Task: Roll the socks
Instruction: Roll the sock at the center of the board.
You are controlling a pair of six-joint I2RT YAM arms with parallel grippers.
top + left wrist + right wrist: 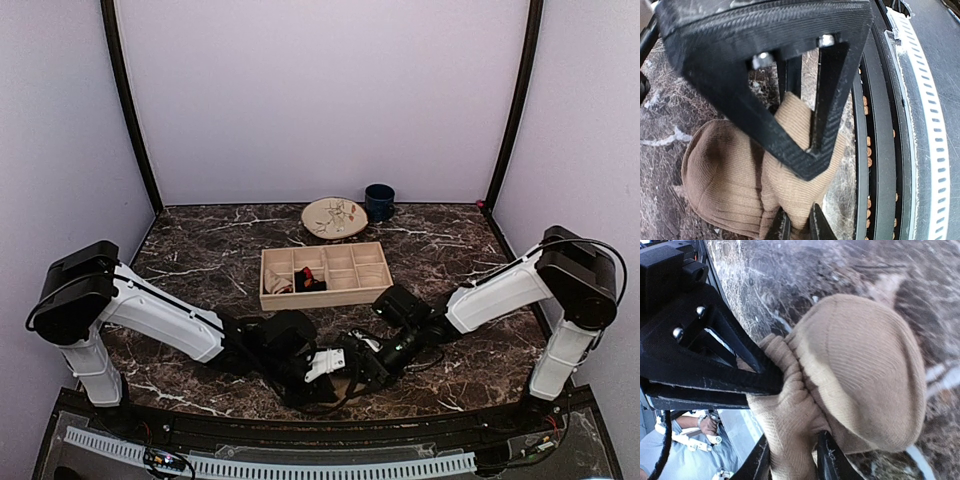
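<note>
No lettering is legible anywhere; the plate [334, 217] carries a thin drawn pattern too small to make out.

The table [200, 250] is dark brown marble with white veins. Pale lilac walls [320, 100] close it in on three sides, with black posts [128, 100] in the back corners. A white slotted duct [300, 466] runs along the near edge. Past that edge, the right wrist view shows a person [670, 450] in a light blue shirt with a watch.

The tan sock [725, 180] lies on the marble close to the near edge, mostly rolled into a rounded bundle with its ribbed cuff sticking out. The left gripper [797, 222] is pinched on that cuff, with cloth bunched between its fingers. The right gripper [792, 460] has its fingers somewhat apart with the cuff filling the gap, and I cannot tell whether it clamps the cloth or only brackets it. The two grippers meet tip to tip over the cuff.

Mid-table is a wooden tray [325, 298] with compartments. A beige sock [278, 284] sits at its left end, with a black sock [310, 282] marked in red just beside it. The plate and a dark blue mug [379, 202] sit behind the tray near the back wall
</note>
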